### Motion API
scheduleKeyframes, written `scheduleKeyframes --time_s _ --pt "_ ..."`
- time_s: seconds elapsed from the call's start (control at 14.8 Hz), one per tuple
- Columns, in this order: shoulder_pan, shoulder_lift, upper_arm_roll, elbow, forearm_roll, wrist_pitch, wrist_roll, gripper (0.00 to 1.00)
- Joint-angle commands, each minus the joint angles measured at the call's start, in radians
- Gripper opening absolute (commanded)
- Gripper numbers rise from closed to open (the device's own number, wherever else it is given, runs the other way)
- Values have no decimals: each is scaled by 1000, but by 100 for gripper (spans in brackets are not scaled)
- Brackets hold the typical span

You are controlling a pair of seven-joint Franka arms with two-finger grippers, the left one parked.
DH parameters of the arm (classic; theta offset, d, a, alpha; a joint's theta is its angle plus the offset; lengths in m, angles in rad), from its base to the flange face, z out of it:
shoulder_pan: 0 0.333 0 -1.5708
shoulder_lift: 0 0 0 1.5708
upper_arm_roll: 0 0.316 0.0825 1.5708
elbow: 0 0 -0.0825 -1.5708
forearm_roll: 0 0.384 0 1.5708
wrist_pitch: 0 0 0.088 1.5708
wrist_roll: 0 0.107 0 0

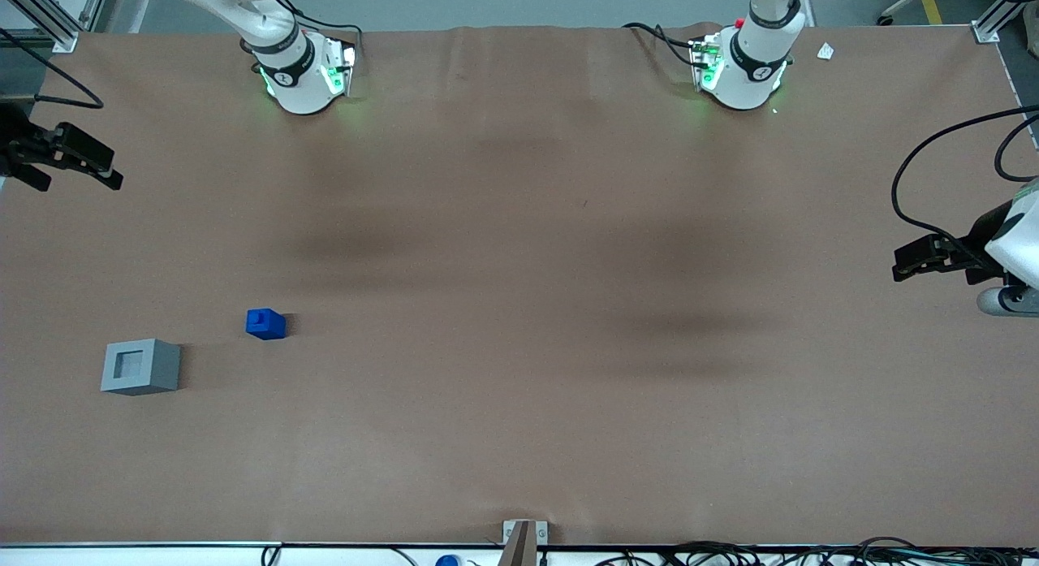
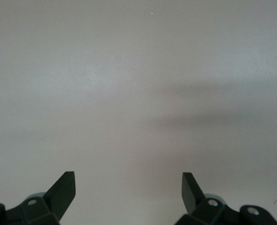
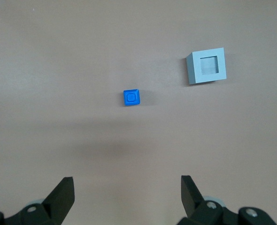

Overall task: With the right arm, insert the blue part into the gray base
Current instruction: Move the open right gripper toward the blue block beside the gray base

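Observation:
The blue part [image 1: 265,325] stands on the brown table with its raised stub facing up; it also shows in the right wrist view [image 3: 132,97]. The gray base [image 1: 140,367] sits beside it, a little nearer the front camera, recess facing up, and shows in the right wrist view too [image 3: 206,65]. The two are apart. My right gripper [image 1: 77,174] hangs high above the table at the working arm's end, farther from the front camera than both things. In its wrist view the gripper [image 3: 126,183] is open wide and empty.
The two arm bases [image 1: 304,71] [image 1: 743,66] stand along the table edge farthest from the front camera. A small white scrap [image 1: 825,51] lies near the parked arm's base. A metal bracket [image 1: 524,537] and cables run along the front edge.

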Motion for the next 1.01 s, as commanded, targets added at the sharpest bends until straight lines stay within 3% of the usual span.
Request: scheduleKeyframes --time_s 0.0,0.94 --pt "-2 -13 7 -16 8 -5 3 100" --pt "-4 71 5 -27 -6 55 3 100"
